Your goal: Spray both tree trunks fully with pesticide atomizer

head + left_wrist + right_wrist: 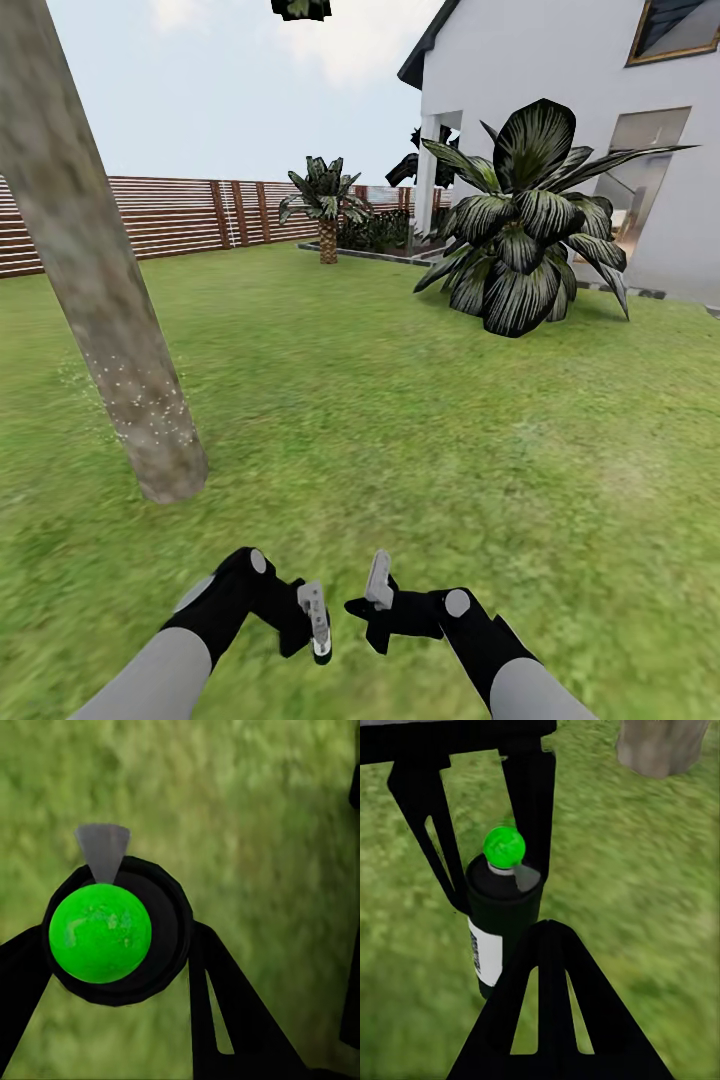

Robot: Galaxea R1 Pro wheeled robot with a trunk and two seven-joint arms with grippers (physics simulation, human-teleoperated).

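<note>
One thick, mottled grey-brown tree trunk (95, 270) leans across the left of the head view, its lower part speckled with tiny white dots. It rises from the green grass lawn (400, 420), and its base also shows in the right wrist view (660, 746).

The small dark cylindrical atomizer bottle with a white label (499, 922) sits clamped between the two black fingers of the left gripper (112, 937); here its top is bright green, not red, and a pale grey cone fans out from the nozzle. In the head view the bottle itself is too small to make out between the arms, low and centre.

The right gripper (375, 600) hovers just beside the left one; whether its jaws are wide or narrow I cannot tell.

Beyond stand one brown horizontal-slat wooden fence (180, 215), one white house (560, 90), one large dark-leaved bush (525, 230) and one small palm (325, 200).
</note>
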